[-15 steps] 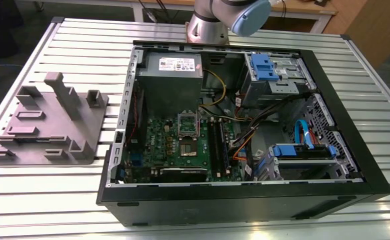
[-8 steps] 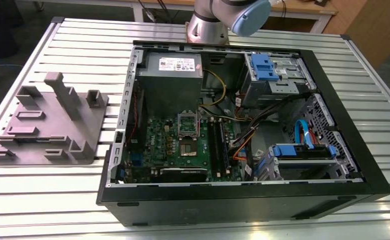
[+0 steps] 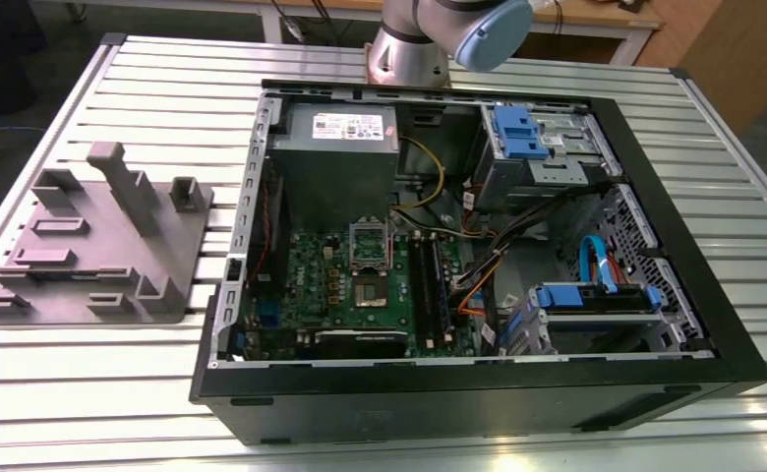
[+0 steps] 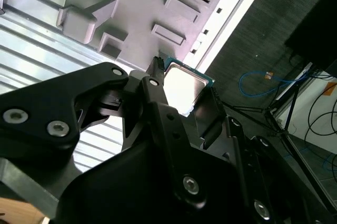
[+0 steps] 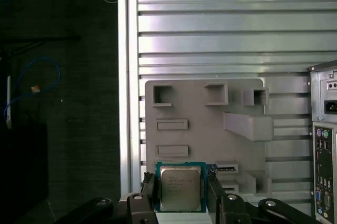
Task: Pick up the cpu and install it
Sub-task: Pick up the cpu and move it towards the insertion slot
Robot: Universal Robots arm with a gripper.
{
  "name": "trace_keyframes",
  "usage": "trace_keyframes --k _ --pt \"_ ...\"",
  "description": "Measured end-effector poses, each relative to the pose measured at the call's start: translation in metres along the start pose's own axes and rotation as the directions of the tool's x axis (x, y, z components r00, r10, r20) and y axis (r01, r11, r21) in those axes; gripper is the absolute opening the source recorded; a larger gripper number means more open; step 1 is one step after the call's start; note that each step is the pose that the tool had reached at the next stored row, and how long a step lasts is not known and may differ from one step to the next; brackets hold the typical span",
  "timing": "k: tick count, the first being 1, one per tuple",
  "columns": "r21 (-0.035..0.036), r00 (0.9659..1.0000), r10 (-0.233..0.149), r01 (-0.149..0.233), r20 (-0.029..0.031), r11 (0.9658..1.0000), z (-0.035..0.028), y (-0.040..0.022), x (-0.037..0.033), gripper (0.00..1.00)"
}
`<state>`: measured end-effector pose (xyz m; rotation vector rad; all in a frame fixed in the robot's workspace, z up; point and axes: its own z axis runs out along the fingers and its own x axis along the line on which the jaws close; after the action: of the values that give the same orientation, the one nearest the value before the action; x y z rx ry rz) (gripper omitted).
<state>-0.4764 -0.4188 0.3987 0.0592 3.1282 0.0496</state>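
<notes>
Hand status: clamped on the cpu, one finger against each of two opposite edges, as both wrist views show. The cpu is carried clear above the grey fixture plate, with its metal top facing the cameras. The plate rests on the slatted worktop, beside the open computer case. Pick-up appears complete. In the exterior view, the motherboard socket looks unoccupied, so installation is judged outstanding.
</notes>
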Motion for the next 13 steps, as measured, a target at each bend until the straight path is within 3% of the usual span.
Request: trace_keyframes --k 5,13 --pt "0.0002 1.0 0.0 0.0 -0.0003 1.0 -0.0006 0.0001 -0.0004 0.47" --pt "0.0002 1.0 0.0 0.0 -0.0002 1.0 -0.0003 0.0005 -0.0133 0.47"
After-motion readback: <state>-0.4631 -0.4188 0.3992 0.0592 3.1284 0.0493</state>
